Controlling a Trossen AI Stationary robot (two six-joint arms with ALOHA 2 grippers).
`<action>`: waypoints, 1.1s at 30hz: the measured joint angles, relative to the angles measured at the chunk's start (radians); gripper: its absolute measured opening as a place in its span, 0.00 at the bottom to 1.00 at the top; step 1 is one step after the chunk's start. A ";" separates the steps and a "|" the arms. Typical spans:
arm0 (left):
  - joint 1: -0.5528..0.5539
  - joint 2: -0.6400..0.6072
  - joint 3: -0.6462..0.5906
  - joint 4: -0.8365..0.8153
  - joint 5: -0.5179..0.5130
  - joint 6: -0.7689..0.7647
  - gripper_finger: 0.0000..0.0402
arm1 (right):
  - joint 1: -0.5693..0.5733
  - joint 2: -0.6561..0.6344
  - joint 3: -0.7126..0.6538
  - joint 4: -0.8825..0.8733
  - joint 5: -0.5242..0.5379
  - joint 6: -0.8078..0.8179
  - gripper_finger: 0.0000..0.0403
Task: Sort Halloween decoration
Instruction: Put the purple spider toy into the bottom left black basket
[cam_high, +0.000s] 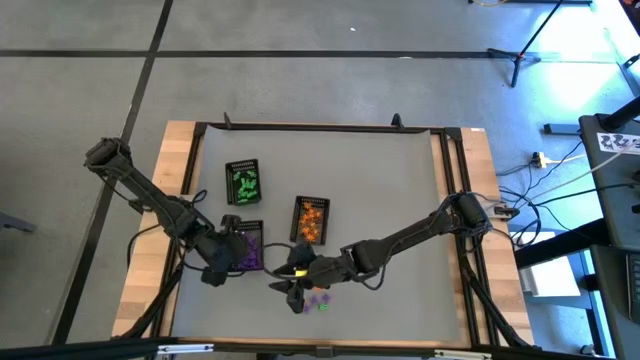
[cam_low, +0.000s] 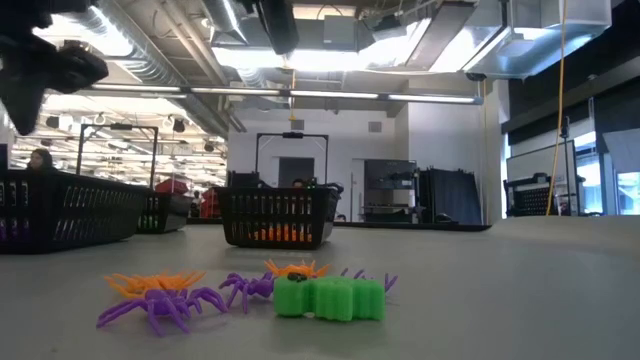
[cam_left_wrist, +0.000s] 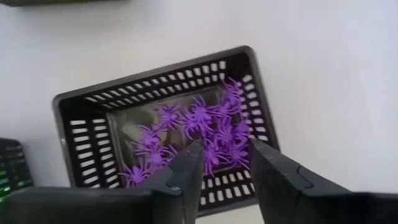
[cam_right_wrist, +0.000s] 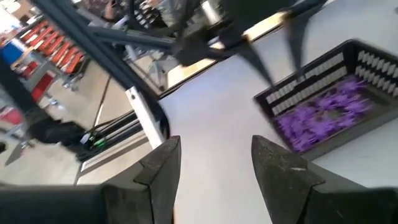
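purple spiders (cam_left_wrist: 208, 134) fill tray (cam_left_wrist: 71, 124), legs splayed every way.

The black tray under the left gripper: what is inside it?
The tray holds a heap of purple spiders. The open left gripper hangs above it, and its fingers cover some of the spiders.

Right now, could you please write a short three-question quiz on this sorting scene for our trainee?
1. True or false: the left gripper hovers over the tray of purple spiders with its fingers apart.
2. Which colour fills the tray farthest from the loose pile: A orange, B green, C purple?
3. Fill in: in the low view, the blocky loose piece is ____.

Key: 1 true; 2 B; 3 green.
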 joint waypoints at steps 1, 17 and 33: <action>0.008 0.000 0.000 0.000 0.001 0.000 0.31 | 0.004 0.000 0.000 -0.001 -0.017 0.004 0.48; 0.023 -0.002 0.123 -0.014 -0.031 0.052 0.35 | 0.142 -0.001 0.001 -0.548 -0.069 0.165 0.48; 0.023 -0.002 0.137 0.208 -0.027 0.050 0.35 | 0.193 0.053 0.001 -0.723 0.017 0.317 0.48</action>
